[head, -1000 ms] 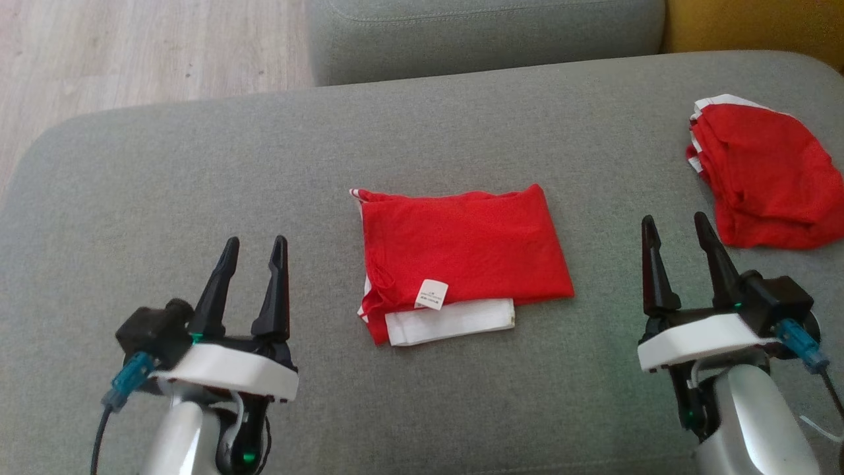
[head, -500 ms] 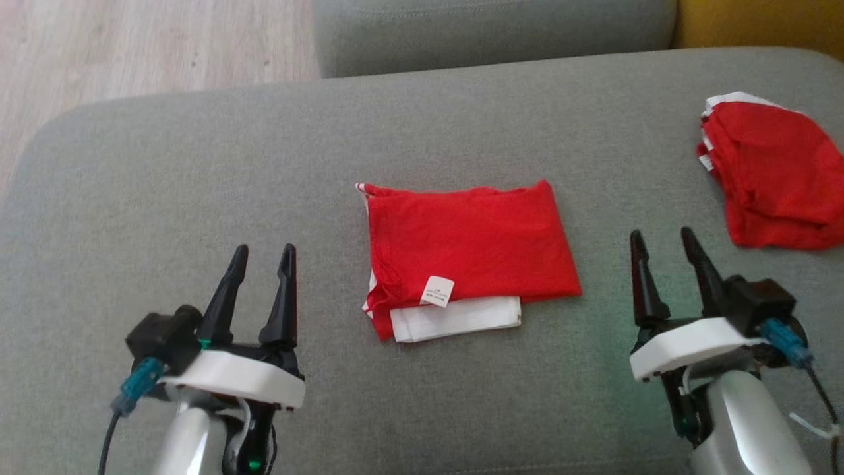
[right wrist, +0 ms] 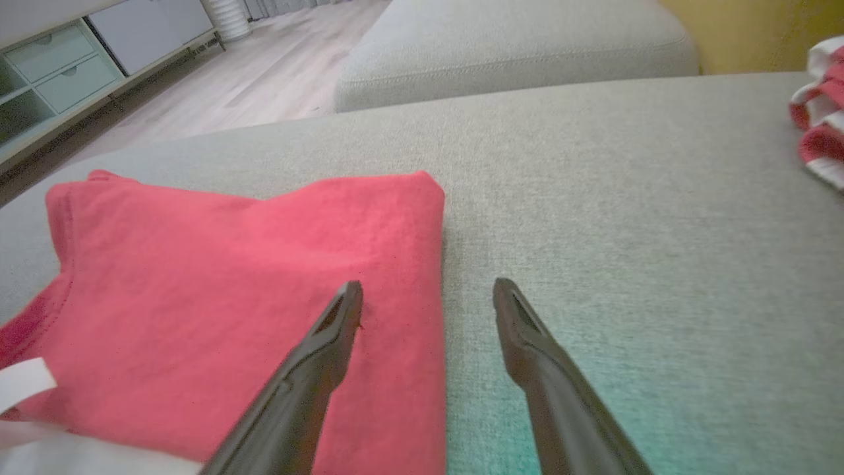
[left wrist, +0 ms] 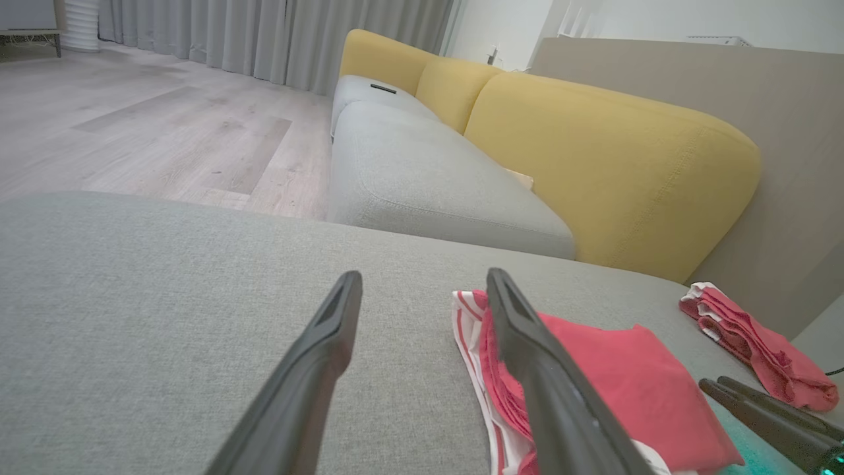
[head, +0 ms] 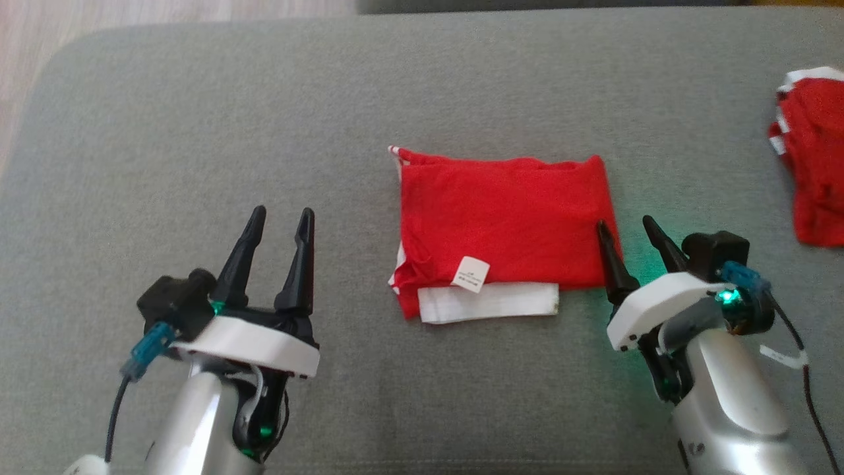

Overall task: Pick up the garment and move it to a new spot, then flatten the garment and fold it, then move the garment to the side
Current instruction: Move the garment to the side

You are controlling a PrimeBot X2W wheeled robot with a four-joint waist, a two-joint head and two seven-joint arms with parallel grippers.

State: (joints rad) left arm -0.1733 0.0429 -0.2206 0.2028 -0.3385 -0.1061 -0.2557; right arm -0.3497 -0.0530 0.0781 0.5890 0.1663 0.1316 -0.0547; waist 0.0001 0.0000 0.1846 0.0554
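Your head view looks steeply down from above onto the grey cushion [head: 198, 132], with the left tool [head: 283, 211] at lower left, the right tool [head: 624, 221] at lower right and the folded red garment [head: 508, 218] between them. Your left wrist view sits low and close over the cushion, facing along its tool's fingers [left wrist: 527, 349] toward the yellow sofa back [left wrist: 593, 152] and the wood floor [left wrist: 165, 132]. Your right wrist view sits just as low at the garment's right edge, and all 3 views share that garment and the second red cloth [head: 814, 171].

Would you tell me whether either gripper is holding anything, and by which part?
Nothing is held: left gripper and right gripper are both open, the right poised over the edge of the folded garment.
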